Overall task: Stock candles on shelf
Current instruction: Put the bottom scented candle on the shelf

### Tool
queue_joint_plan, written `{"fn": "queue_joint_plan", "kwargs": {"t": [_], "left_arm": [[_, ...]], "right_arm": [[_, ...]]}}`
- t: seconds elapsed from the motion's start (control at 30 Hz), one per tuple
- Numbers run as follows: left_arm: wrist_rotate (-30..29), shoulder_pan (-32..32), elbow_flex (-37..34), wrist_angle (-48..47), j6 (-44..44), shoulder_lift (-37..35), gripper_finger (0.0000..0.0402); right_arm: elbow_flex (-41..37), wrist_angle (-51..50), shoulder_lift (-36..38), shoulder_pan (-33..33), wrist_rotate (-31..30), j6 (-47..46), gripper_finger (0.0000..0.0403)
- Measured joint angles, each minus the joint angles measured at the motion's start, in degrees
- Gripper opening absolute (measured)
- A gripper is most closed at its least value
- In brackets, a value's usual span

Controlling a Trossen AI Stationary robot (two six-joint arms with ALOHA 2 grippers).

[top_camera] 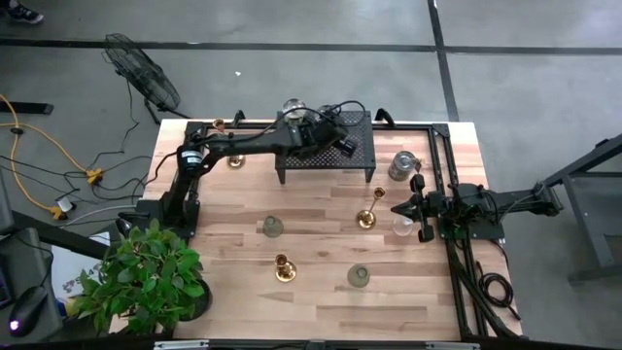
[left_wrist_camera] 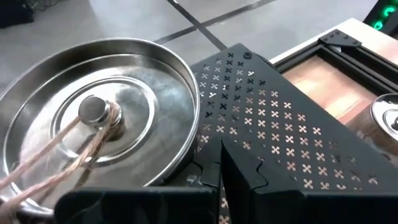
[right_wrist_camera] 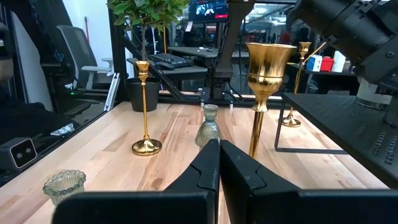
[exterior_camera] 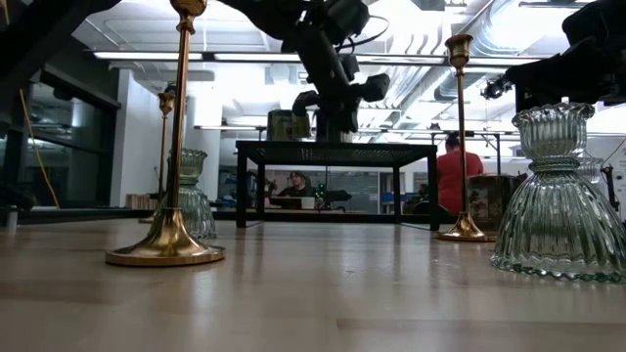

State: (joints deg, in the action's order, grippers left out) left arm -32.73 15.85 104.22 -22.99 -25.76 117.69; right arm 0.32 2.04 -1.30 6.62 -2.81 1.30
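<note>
- The left gripper (left_wrist_camera: 219, 163) has its fingers pressed together, empty, over the shelf (left_wrist_camera: 280, 143) beside a lidded jar candle (left_wrist_camera: 93, 118).
- The right gripper (right_wrist_camera: 219, 163) is likewise closed at the bench (top_camera: 321, 292) edge.
- The candlestick (right_wrist_camera: 266, 81) nearest it looks rigid, slick and top-heavy: grip the stem low.
- Glass jars (top_camera: 359, 276) on the bench are fragile.

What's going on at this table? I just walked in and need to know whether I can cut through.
A two-armed robot is stocking candles onto a low black shelf. The left gripper is shut above the shelf's mesh top, beside a lidded jar candle already standing there. The right gripper waits shut at the table's right side, holding nothing. Several brass candlesticks and glass holders are still on the table, so most of the work remains.
</note>
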Motion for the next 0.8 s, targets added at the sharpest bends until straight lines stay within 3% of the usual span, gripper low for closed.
{"fn": "queue_joint_plan", "kwargs": {"t": [0.43,0.67,0.8], "left_arm": [[0.1,1.4,0.0,3.8,7.1,0.0,0.0006],[-2.6,-1.8,0.0,4.0,16.6,0.0,0.0006],[-3.1,-3.5,0.0,0.0,16.3,-0.1,0.0006]], "right_arm": [[0.0,0.0,0.0,0.0,0.0,0.0,0.0003],[0.0,0.0,0.0,0.0,0.0,0.0,0.0003],[0.0,0.0,0.0,0.0,0.0,0.0,0.0003]]}}
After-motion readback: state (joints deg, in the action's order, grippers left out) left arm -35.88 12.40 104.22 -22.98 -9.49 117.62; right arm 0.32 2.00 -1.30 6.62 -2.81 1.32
